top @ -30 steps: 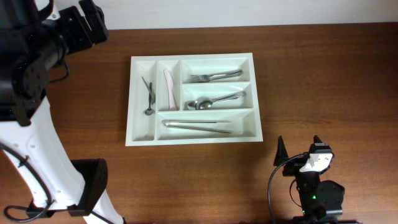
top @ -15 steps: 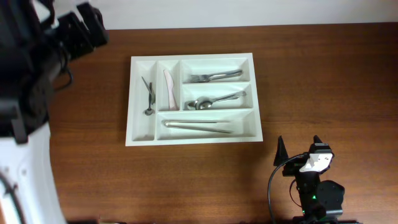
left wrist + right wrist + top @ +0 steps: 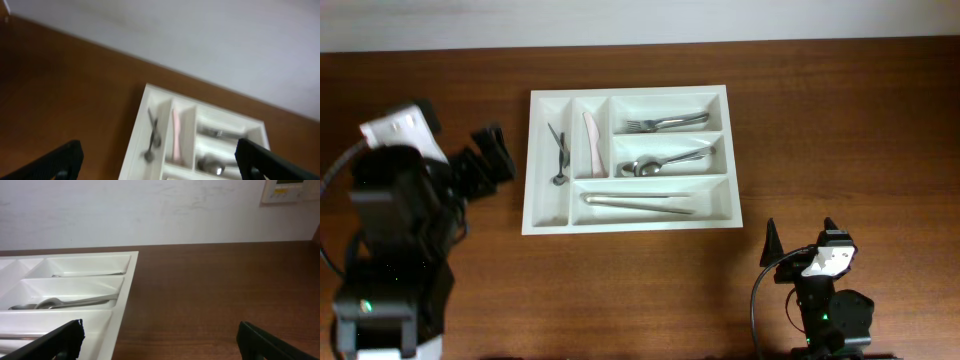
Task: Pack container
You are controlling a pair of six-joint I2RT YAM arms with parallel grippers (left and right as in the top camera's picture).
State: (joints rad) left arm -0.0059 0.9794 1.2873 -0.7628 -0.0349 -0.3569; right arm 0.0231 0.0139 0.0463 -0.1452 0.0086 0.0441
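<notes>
The container (image 3: 630, 227), a white tray with five compartments, lies mid-table. It holds forks (image 3: 667, 122), spoons (image 3: 665, 162), knives (image 3: 638, 204), a small dark spoon (image 3: 559, 153) and a pale pink utensil (image 3: 590, 143). My left gripper (image 3: 492, 160) hovers open just left of the tray with nothing between its fingers. In the left wrist view the left gripper (image 3: 158, 147) faces the container (image 3: 137, 135), which looks blurred. My right gripper (image 3: 800, 240) stands open and empty near the front right. In the right wrist view the right gripper (image 3: 159, 330) sees the container (image 3: 127, 295) at left.
Bare brown wood lies around the tray, and a white wall (image 3: 150, 210) runs along the table's far edge. The left arm's body (image 3: 390, 250) takes up the front left. The right arm's base (image 3: 830, 315) sits at the front right.
The left arm has swung down from the far left corner, and its gripper now hangs beside the tray's left side. The right arm and the cutlery have not moved.
</notes>
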